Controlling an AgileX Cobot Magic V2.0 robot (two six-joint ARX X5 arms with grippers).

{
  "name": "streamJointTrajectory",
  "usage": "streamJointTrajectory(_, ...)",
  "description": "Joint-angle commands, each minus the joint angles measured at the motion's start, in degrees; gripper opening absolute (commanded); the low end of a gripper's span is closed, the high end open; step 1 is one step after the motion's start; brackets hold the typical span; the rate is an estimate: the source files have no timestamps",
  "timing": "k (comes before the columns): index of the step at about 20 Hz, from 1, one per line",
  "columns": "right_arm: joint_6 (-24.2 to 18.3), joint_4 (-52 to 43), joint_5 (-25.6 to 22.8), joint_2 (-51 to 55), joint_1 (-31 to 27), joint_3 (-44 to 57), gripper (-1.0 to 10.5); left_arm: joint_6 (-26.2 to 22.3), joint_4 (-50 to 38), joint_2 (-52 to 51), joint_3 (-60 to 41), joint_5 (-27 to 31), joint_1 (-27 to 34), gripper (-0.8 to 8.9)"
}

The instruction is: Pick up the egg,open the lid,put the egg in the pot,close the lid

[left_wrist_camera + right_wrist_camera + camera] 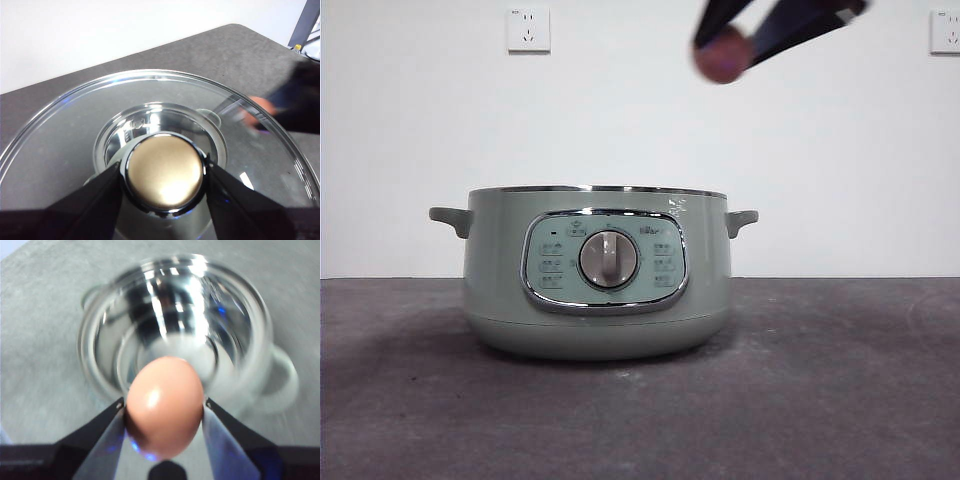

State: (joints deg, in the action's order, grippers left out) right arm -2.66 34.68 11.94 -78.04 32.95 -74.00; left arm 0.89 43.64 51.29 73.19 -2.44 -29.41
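The pale green pot (598,270) stands open on the table with its control dial facing the front view. My right gripper (725,48) is shut on the brown-orange egg (720,55) and holds it high above the pot's right side. In the right wrist view the egg (165,405) sits between the jaws of that gripper (165,412), over the shiny open pot (175,325). My left gripper (165,175) is shut on the knob (164,172) of the glass lid (65,135) and holds it above the pot, out of the front view.
The dark grey table (840,380) runs around the pot. A white wall with two sockets (528,30) stands behind. In the left wrist view the other arm (295,100) shows blurred through the lid's far side.
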Motion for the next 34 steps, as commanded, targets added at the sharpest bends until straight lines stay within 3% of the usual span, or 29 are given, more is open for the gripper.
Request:
streamJointTrajectory(1,-1.97,-0.57,-0.37,-9.60,0.96,-6.71,-0.1,-0.61,0.22,-3.19,0.37,1.01,0.13,-0.08)
streamJointTrajectory(5,-2.43,-2.05,-0.37,-23.45,2.08,-15.67,-0.1,0.42,3.10,-6.64,0.37,0.94,0.13,-0.08)
streamJointTrajectory(9,-3.43,-8.13,-2.16,-32.04,3.34,-16.44,-0.1,0.63,4.68,-7.63,0.37,0.94,0.13,-0.08)
streamJointTrajectory(15,-6.05,-8.94,-6.16,-38.27,5.01,-16.44,-0.1,0.66,5.51,-7.63,0.37,0.90,0.13,-0.08)
streamJointTrajectory(20,-6.25,-5.84,-6.14,-40.09,5.07,-16.44,-0.1,0.63,5.77,-7.63,0.37,0.87,0.13,-0.08)
streamJointTrajectory(21,-6.23,-5.51,-6.10,-40.09,5.07,-16.44,0.4,0.63,5.79,-7.63,0.37,0.87,0.13,-0.08)
streamJointTrajectory(22,-6.23,-5.95,-6.12,-40.00,5.35,-16.46,1.8,0.63,5.77,-7.63,0.37,0.87,0.13,-0.08)
streamJointTrajectory(23,-6.19,-6.16,-6.16,-39.43,5.38,-16.55,3.3,0.63,5.77,-7.61,0.37,0.90,0.13,-0.08)
streamJointTrajectory(24,-6.19,-6.34,-6.43,-38.56,5.38,-16.63,4.2,0.63,5.73,-7.61,0.37,0.90,0.13,-0.08)
streamJointTrajectory(27,-5.55,-6.29,-7.89,-32.87,5.07,-17.16,4.2,0.59,5.18,-6.08,0.37,0.87,0.13,-0.08)
streamJointTrajectory(30,-5.57,-2.56,-15.69,-22.03,3.74,-17.16,4.2,0.39,2.71,-3.19,0.37,0.72,0.13,-0.08)
streamJointTrajectory(32,-4.98,0.72,-18.47,-12.70,1.79,-17.16,4.2,0.39,-1.07,0.09,0.37,0.31,0.11,-0.08)
streamJointTrajectory(34,-4.66,3.54,-18.53,-4.17,-0.31,-17.16,4.1,0.39,-4.42,4.00,0.37,-2.64,0.11,-0.08)
